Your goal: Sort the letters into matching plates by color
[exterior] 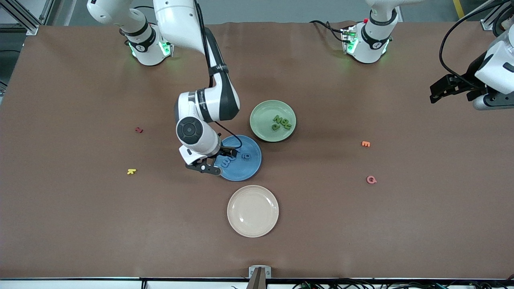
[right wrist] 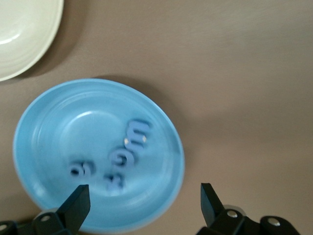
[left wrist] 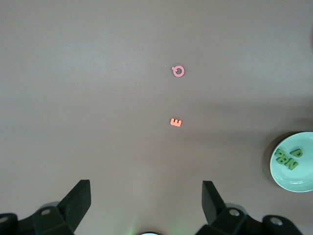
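Right wrist view shows our right gripper (right wrist: 142, 205) released, fingers apart, just over the blue plate (right wrist: 44, 112), where four blue letters (right wrist: 128, 152) lie beneath it. Our left gripper (left wrist: 146, 200) waits, also spread, over bare table, with the green plate (exterior: 263, 110) and its green letters (exterior: 281, 121) well apart from it. We think a careless lift could clip the rim and tip the letters out.

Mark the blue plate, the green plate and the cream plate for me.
blue plate (exterior: 252, 171): front view, on the bare rim nearest the cream plate.
green plate (exterior: 263, 113): front view, on the bare floor of the plate, beside the green letters.
cream plate (exterior: 253, 210): front view, on its bare middle.
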{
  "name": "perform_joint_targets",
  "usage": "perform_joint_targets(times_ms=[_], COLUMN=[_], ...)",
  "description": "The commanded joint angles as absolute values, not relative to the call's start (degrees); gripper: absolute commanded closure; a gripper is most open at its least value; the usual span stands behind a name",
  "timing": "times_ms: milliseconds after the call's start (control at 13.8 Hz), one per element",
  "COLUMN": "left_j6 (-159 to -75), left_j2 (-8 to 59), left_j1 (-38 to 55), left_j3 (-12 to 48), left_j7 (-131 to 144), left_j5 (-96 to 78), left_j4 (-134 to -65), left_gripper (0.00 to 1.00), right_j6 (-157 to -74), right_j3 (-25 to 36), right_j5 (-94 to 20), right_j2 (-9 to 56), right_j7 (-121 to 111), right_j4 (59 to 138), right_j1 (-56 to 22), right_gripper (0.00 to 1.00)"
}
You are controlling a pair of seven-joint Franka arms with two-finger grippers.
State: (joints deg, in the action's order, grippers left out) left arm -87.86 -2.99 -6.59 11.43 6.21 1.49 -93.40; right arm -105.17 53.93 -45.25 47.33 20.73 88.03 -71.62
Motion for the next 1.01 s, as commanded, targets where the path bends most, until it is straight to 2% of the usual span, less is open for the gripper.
perform_joint_targets(times_ms=[0,289,579,723,940], left_j6=[-88.2,-88.2,-88.2,-88.2,-88.1], left_j2=[-3.9,-3.8,-3.8,-3.7,-3.8], left_j1=[-7.1,-7.1,-6.9,-6.8,-6.7], left_j3=[11.8,11.8,11.8,11.8,11.9], left_j7=[5.4,5.4,5.0,5.0,5.0], left_j5=[0.5,0.4,0.4,0.3,0.3], left_j4=[-94.0,-93.9,-93.7,-93.8,-93.8], left_gripper=[0.0,0.0,0.0,0.0,0.0], right_j6=[-94.9,-91.8,-85.9,-85.7,-86.8], right_j3=[62.7,69.6,75.0,71.8,56.4], right_j5=[-43.7,-43.6,-43.7,-41.6,-23.8], right_j2=[46.5,46.5,45.2,38.3,28.9], right_j7=[20.6,17.8,11.9,10.9,11.7], right_j4=[83.9,83.1,81.7,82.0,81.6], right_j1=[-75.7,-81.1,-80.8,-76.1,-67.0], right_gripper=[0.0,0.0,0.0,0.0,0.0])
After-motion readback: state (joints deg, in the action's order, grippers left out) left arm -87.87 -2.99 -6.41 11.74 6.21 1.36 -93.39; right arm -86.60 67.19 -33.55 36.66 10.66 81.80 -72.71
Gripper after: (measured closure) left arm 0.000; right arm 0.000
